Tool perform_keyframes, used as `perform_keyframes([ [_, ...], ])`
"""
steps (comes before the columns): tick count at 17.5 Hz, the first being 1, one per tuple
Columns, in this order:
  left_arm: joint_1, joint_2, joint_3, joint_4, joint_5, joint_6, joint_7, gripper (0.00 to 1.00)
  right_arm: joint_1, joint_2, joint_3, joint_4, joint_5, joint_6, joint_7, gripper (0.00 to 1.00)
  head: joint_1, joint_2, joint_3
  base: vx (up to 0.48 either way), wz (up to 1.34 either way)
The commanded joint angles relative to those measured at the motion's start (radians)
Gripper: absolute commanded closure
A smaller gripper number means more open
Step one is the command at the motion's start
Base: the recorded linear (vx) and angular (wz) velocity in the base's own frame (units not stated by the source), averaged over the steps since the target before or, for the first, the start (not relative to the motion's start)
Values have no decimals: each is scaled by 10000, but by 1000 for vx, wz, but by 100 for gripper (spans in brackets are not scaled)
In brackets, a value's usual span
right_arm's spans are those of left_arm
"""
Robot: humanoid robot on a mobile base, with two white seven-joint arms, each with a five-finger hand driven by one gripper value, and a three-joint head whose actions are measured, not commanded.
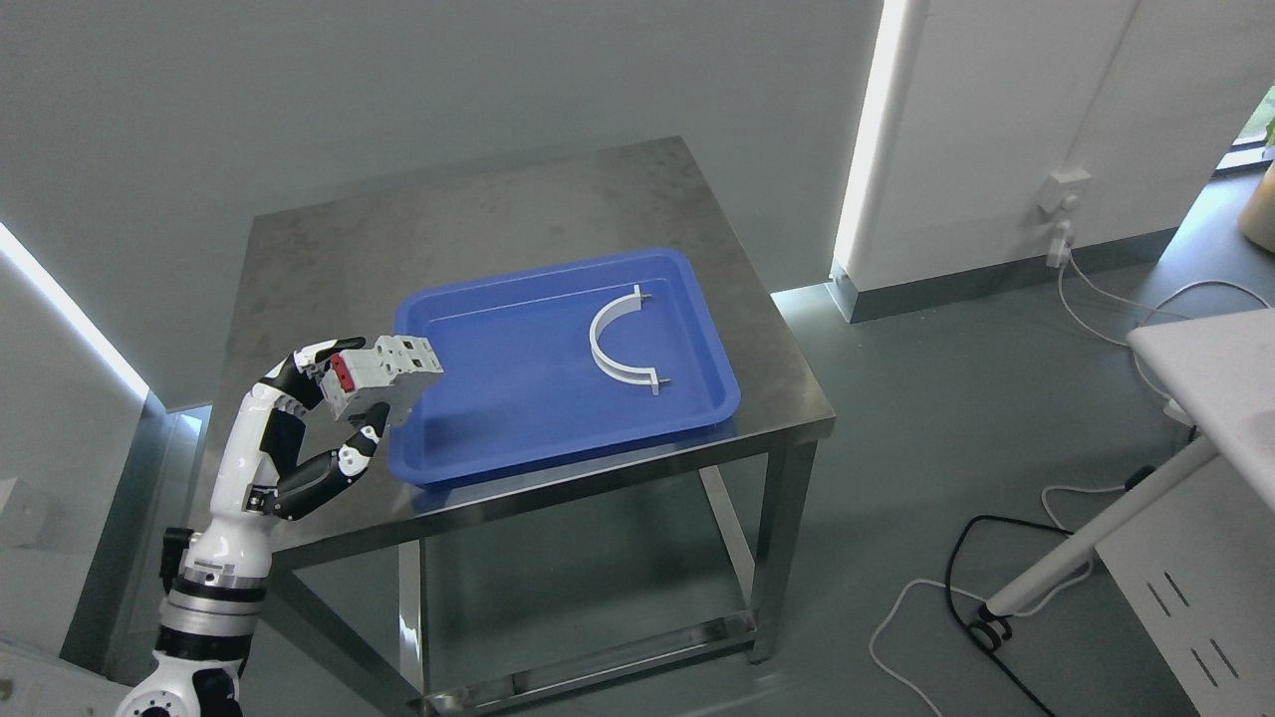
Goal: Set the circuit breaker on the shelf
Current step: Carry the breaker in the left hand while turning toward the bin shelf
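My left hand (344, 398) reaches up from the lower left and is shut on a grey circuit breaker (383, 370) with a red switch end. The breaker is held above the left rim of the blue tray (478, 448), over the steel table (319, 249). The thumb curls under the breaker and the fingers wrap over its top. No shelf shows in the head view. My right arm is out of view.
A white curved bracket (620, 344) lies in the tray's right half. A white table (1215, 378) with a slanted leg stands at the right, with cables (956, 597) on the floor. Walls stand behind the steel table.
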Motion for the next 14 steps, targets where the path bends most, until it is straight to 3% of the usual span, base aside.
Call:
perform_keyframes([
  [1,546,33,1281,-809,306,-61,-96,96,153,-175,0,1,-6,-499,6,0,0,0,0,-279,-177],
  [9,777,33,1281,-809,321,-215,-80,95,153,-175,0,1,9,-499,6,0,0,1,0,-282,-248],
  [14,839,33,1250,-809,321,-276,-96,95,153,-175,0,1,9,-499,6,0,0,1,0,-361,188],
])
